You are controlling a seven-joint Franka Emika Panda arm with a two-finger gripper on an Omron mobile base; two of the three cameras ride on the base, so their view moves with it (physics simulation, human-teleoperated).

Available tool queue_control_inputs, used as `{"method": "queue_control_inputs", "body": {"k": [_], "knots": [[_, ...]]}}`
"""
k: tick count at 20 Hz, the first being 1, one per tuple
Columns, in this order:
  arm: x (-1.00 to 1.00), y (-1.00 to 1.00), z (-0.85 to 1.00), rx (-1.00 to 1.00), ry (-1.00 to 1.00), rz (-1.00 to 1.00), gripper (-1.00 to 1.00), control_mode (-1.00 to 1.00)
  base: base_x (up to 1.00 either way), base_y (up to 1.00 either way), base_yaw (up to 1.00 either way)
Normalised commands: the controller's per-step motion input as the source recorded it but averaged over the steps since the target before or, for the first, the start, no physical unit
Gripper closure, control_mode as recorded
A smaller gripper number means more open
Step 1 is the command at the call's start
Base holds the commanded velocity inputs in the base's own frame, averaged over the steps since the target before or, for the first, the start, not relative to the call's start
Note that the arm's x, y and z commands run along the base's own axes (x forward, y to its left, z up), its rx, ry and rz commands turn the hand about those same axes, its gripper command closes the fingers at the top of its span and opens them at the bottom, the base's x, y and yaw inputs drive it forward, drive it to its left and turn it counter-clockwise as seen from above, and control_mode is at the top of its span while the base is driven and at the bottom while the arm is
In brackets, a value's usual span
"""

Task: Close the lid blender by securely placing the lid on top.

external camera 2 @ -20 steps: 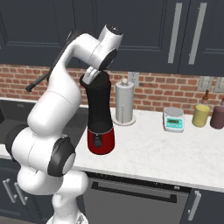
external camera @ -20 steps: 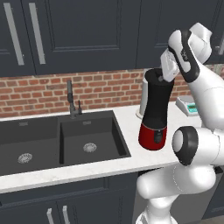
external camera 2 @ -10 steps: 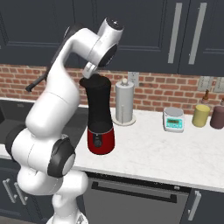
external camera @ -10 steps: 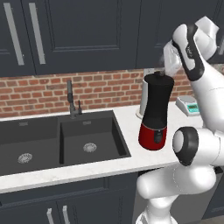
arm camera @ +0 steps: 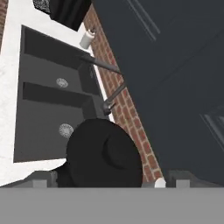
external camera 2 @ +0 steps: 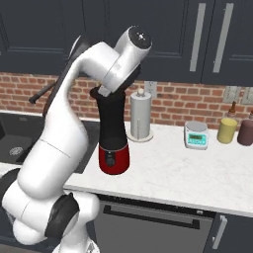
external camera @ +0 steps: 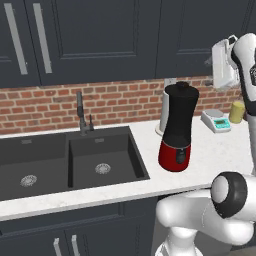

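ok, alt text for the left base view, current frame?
A black blender on a red base stands on a white counter right of a double dark sink, its lid on top. The arm's end effector is raised up and to the right, apart from it.

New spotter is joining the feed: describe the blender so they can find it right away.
Start at the double black sink set in the white counter below the brick wall. Just right of the basin stands the blender: a tall black jar on a glossy red base, with the lid on top. The white paper-towel roll behind it is shorter and pale.
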Motion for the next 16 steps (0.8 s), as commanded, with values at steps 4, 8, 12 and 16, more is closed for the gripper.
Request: {"method": "queue_control_inputs", "body": {"k": [4,8,12,16], "knots": [[-1.0,-0.53,-1.0,-0.12,-0.3,0.0,-1.0,-1.0,0.0,0.0,0.0],[-1.0,-0.49,-1.0,-0.26,-0.03,0.0,-1.0,-1.0,0.0,0.0,0.0],[-1.0,-0.47,-1.0,-0.27,0.0,0.0,-1.0,-1.0,0.0,0.0,0.0],[-1.0,-0.21,-0.29,-0.11,-0.69,0.0,-1.0,-1.0,0.0,0.0,0.0]]}}
